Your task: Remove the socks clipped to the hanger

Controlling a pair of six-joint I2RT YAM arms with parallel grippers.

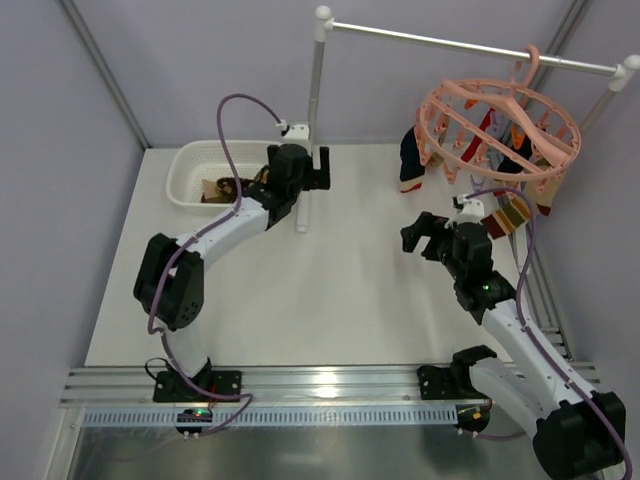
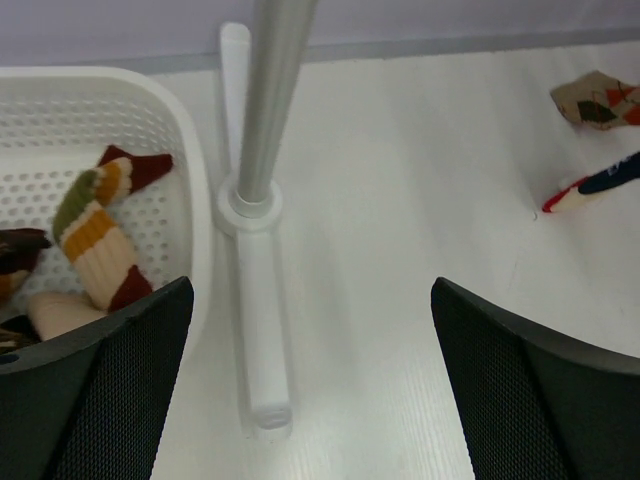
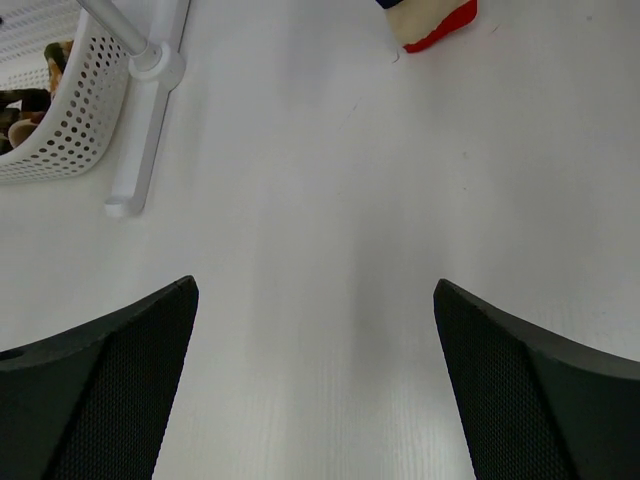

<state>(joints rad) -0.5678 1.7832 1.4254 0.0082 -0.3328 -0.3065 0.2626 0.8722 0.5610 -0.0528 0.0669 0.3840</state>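
On the rail at far right, hanger (image 1: 500,135): the salmon ring hangs by its hook from the white rail stand (image 1: 316,90), tilted, with its pegs dangling.
Socks on the pegs: a navy-and-red sock (image 1: 412,160) hangs at the ring's left edge and a striped sock (image 1: 510,215) at its near edge. More are clipped beneath, too crowded to count.
Right gripper (image 1: 422,235): low over the table, just short of the dangling socks, fingers spread wide, holding nothing.
Left gripper (image 1: 318,170): beside the stand's post, next to the basket (image 1: 190,150), fingers wide and empty.
Basket contents: a striped sock (image 2: 95,225) and others lie inside.
Risk: a sideways tug on a sock whose peg holds could swing the ring or lift its hook off the rail.
Second risk: the left arm sits close enough to the post to knock the stand.
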